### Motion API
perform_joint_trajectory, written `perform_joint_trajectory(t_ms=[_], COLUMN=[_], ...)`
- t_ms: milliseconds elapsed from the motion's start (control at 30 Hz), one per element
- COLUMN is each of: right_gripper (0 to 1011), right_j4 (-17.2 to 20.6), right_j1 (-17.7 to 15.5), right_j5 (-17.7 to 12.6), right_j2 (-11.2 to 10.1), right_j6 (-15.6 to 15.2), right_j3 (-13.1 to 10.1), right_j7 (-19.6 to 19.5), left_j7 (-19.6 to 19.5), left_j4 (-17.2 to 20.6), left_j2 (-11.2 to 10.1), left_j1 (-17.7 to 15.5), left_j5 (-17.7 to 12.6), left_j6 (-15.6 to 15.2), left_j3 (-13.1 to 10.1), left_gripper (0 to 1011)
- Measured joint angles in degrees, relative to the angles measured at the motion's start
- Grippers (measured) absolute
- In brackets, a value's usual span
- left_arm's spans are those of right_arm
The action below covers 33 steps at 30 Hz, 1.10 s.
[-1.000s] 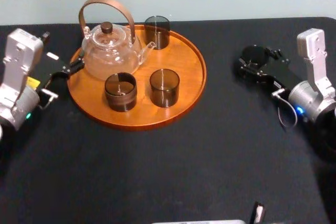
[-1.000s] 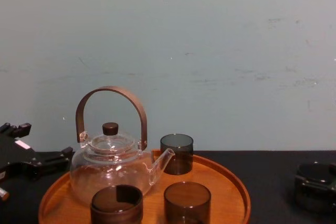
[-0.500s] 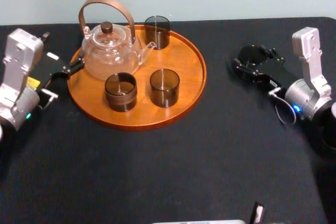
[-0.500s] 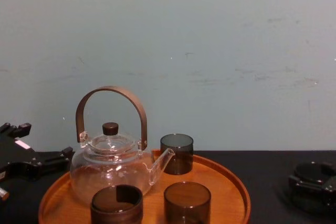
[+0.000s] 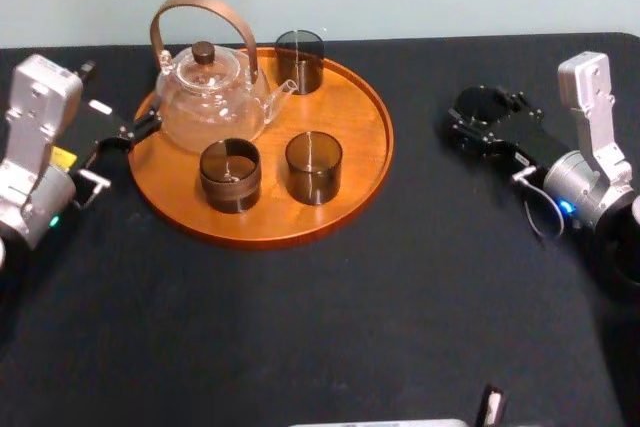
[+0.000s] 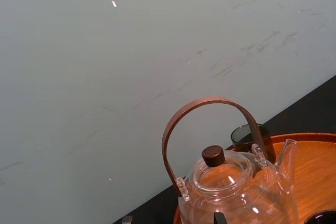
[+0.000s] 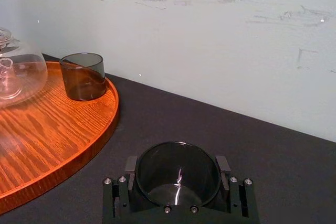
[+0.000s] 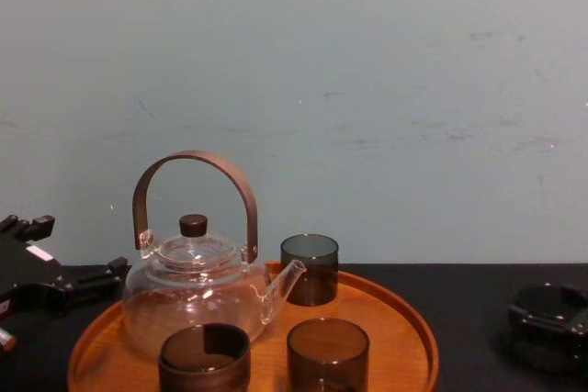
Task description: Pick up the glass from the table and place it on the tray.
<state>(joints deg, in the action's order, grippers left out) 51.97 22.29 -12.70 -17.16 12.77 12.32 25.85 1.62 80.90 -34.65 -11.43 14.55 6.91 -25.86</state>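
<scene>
Where the desk [image 5: 320, 327] runs right of the tray [image 5: 352, 112], the right gripper's [image 5: 482, 115] fingers [image 7: 223, 164] clasp the glass [image 7: 177, 178]; the left gripper [image 5: 112, 102] idles left, fingers apart.

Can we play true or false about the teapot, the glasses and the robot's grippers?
1. A teapot stands on the tray. True.
2. Four glasses stand on the tray. False: three do, a back glass, a front left glass and a front right glass.
3. The teapot's lid is off. False: it sits on the teapot.
4. The right gripper is around a fourth glass, off the tray to its right. True.
5. The left gripper holds the teapot's handle. False: it is down by the tray's left edge, apart from the handle.
</scene>
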Motion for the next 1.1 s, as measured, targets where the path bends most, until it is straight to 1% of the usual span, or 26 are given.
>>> perform_joint_trajectory(t_ms=[667,800,967,1100], right_gripper=[907,907,907,907], right_j4=[0.1,0.2,1.7,4.3], right_j1=[-0.1,-0.2,-0.8,-1.8], right_j5=[0.0,-0.4,-0.8,-1.0], right_j2=[0.0,0.0,-0.4,-0.8], right_j6=[-0.1,-0.1,-0.1,-0.5], right_j3=[-0.1,-0.1,-0.2,-0.2], right_j7=[-0.1,0.4,0.6,0.5], left_j7=[0.0,0.0,0.0,0.0], left_j4=[0.0,0.0,0.0,0.0], left_j2=[0.0,0.0,0.0,0.0], left_j1=[0.0,0.0,0.0,0.0], left_j5=[0.0,0.0,0.0,0.0], left_j6=[0.0,0.0,0.0,0.0], left_j3=[0.0,0.0,0.0,0.0], left_gripper=[1001,1001,1001,1001])
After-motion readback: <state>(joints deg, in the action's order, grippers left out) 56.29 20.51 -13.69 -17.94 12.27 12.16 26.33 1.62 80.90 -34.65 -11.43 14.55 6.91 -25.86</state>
